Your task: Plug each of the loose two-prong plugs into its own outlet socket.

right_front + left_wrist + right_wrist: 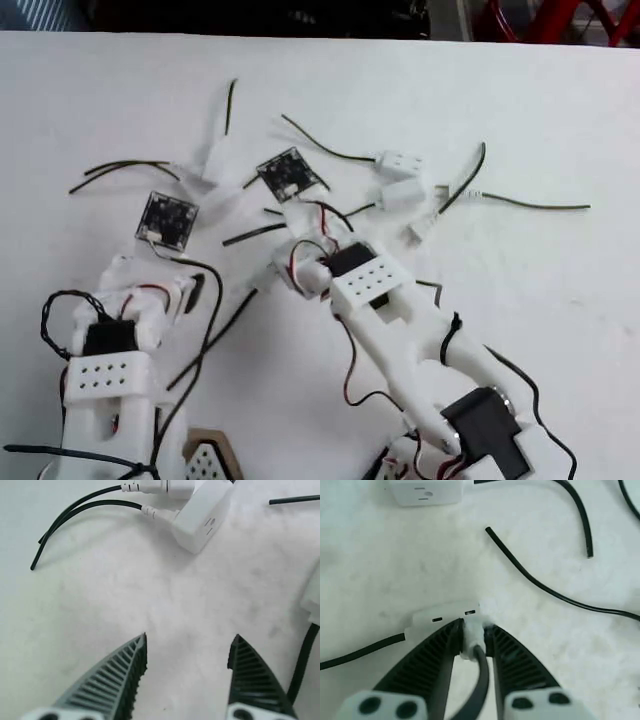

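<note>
My right gripper (473, 629) is shut on a white two-prong plug (471, 641), whose black cord runs back between the fingers. The plug's front touches a white outlet socket (442, 617) lying on the table with two slots showing. The prongs are hidden. A second socket (425, 490) lies farther off. My left gripper (187, 647) stands open just above bare table, nothing between its fingers. Ahead of it lies a white socket (202, 517) with a black cord. In the high view the left arm (105, 375) is at the lower left and the right arm (385, 295) at the centre.
Loose black cords (120, 168) spread over the white table (540, 100). Two white sockets (398, 160) (403, 193) and a small plug (425, 228) lie at the right of centre. Two black square boards (167, 218) (290, 173) show near the arms' ends.
</note>
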`<state>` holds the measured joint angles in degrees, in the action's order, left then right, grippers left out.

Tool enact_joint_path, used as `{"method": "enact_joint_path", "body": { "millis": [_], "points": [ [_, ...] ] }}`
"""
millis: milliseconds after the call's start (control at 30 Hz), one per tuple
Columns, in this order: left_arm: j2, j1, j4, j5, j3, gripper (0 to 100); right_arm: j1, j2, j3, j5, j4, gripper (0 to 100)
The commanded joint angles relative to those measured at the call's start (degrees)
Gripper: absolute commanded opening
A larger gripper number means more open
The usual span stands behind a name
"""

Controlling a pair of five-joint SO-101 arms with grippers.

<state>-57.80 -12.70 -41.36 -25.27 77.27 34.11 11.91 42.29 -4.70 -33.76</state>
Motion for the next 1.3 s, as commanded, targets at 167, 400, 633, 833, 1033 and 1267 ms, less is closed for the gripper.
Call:
{"method": "enact_joint_path", "body": {
  "millis": [167,400,633,833,1033,1267],
  "points": [
    [-1.3,-0.7,1.1,0.2,0.0,26,0.0,-1.8,-5.2,-2.2,1.5,1.6],
    [-1.3,-0.7,1.1,0.2,0.0,26,0.0,-5.2,-5.6,-7.5,1.0,1.6],
    [-1.3,-0.7,1.1,0.1,0.0,26,1.7,-5.2,-5.7,-10.5,-3.3,1.6],
    [-1.3,-0.7,1.1,0.1,0.0,26,1.5,-5.3,-8.5,-12.3,-8.2,1.6],
    [-1.3,-0.7,1.1,0.1,0.0,26,1.6,-5.8,-8.5,-12.2,-10.2,1.6],
    [-1.3,-0.7,1.1,0.1,0.0,26,1.6,-5.8,-1.4,-12.2,-3.9,1.6]
  ]
}}
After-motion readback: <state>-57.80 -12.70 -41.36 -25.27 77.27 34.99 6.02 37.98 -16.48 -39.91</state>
